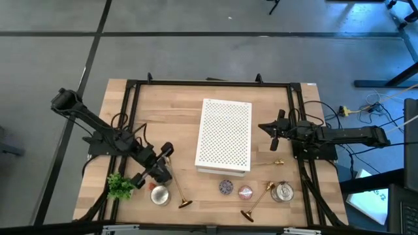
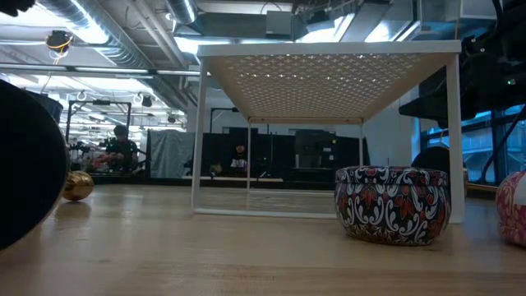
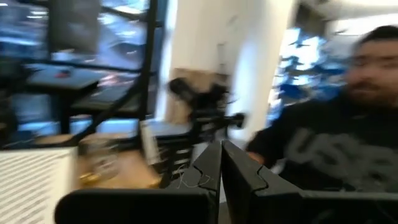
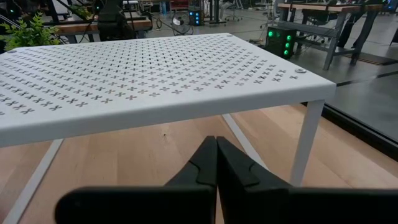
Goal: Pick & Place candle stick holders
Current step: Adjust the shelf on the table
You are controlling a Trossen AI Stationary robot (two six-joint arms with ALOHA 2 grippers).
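Three gold candle stick holders lie on their sides along the near edge of the wooden surface (image 1: 189, 108): one (image 1: 181, 196) just beside a round silver tin (image 1: 159, 194), a second (image 1: 256, 204) between the small patterned discs (image 1: 226, 187) and another silver tin (image 1: 283, 191), and a small gold piece (image 1: 277, 161) just off the corner of the white perforated rack (image 1: 225, 136). None of them is held. The left gripper (image 1: 168, 151) hangs above the near left part of the surface, close to the first holder and a small green plant (image 1: 120, 185), its fingers (image 3: 219, 167) pressed together on nothing. The right gripper (image 1: 273, 136) sits beside the rack's right edge, its fingers (image 4: 214, 158) likewise together and empty. A person (image 3: 348, 118) shows beyond the surface in the left wrist view.
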